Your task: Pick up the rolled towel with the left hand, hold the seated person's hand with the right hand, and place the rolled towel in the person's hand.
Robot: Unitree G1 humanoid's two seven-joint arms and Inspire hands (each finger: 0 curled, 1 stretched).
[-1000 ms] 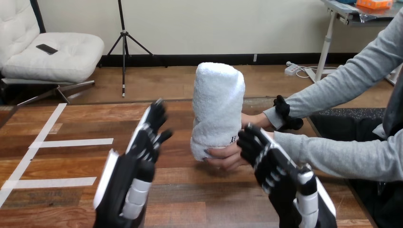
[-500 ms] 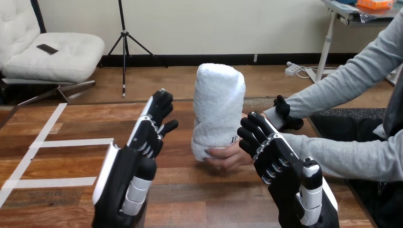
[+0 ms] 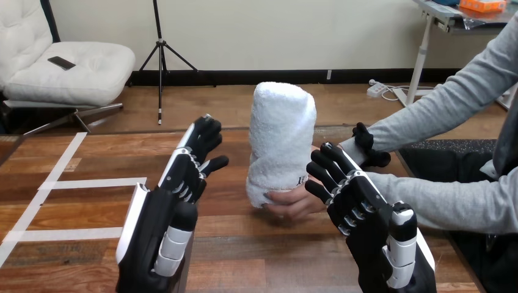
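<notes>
In the head view, the rolled towel (image 3: pixel 282 137) stands upright over the far middle of the tabletop (image 3: pixel 73 210). Its lower end is cupped from below and from the right by the person's hand (image 3: pixel 298 200). So the handing-over looks still to come, and I judge the step in hand to be reaching to take the towel from the person.

The left hand (image 3: pixel 186 171) is left of the towel and apart from it. Its fingers are straight and lightly spread, its thumb points toward the towel, and it holds nothing.

The right hand (image 3: pixel 351 198) is just right of the towel's lower end, in front of the person's wrist. Its fingers are straight and fanned, not curled round anything. Whether they touch the wrist I cannot tell.

To do the step well:
- Move the left hand in to the right and close it gently on the towel's side, since a tall roll standing on end may tip at a nudge.
- Bring the right hand in to the towel without sweeping its fingertips across the person's fingers under the towel.
</notes>
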